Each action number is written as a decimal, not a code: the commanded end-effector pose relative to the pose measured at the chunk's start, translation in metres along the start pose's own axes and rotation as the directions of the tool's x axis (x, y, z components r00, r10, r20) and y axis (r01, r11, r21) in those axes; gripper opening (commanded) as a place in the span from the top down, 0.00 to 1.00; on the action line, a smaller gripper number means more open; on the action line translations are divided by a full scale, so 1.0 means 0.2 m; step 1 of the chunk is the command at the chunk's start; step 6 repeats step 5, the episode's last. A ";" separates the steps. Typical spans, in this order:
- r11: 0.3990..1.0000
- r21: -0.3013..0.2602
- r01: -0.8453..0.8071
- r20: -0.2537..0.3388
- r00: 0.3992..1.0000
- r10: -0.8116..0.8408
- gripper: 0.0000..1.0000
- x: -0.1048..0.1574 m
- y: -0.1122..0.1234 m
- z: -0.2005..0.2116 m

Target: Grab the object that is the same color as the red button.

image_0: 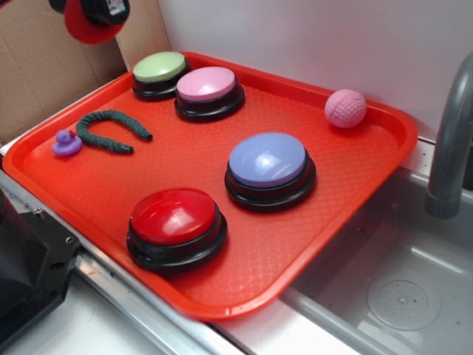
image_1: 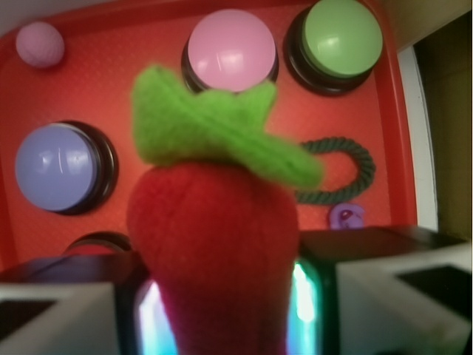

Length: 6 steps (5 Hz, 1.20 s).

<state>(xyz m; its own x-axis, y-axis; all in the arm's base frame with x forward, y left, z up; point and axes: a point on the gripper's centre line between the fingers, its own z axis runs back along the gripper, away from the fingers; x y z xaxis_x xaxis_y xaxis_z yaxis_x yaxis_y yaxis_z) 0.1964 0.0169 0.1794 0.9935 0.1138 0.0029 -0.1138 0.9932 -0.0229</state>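
Observation:
The object, a fuzzy red plush strawberry (image_1: 214, 237) with a green leafy top, fills the wrist view and sits squeezed between my jaws. My gripper (image_1: 225, 303) is shut on it, high above the red tray (image_0: 355, 185). In the exterior view the gripper (image_0: 102, 10) hangs at the top left corner with the strawberry (image_0: 85, 31) showing red beneath it. The red button (image_0: 175, 216), a glossy dome on a black base, stands at the tray's near edge. In the wrist view only a sliver of the red button (image_1: 94, 245) shows behind the strawberry.
On the tray stand a blue button (image_0: 267, 160), a pink button (image_0: 207, 83) and a green button (image_0: 160, 67), with a pink textured ball (image_0: 345, 108), a dark green rope (image_0: 111, 128) and a small purple duck (image_0: 66, 143). A steel sink (image_0: 399, 296) and grey faucet (image_0: 452, 140) lie right.

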 end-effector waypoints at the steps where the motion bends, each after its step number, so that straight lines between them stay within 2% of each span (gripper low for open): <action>1: 1.000 0.012 -0.007 0.096 0.995 0.005 1.00 -0.05 -0.01 0.13; 6: 1.000 0.009 -0.018 0.106 0.994 0.017 1.00 -0.05 -0.01 0.14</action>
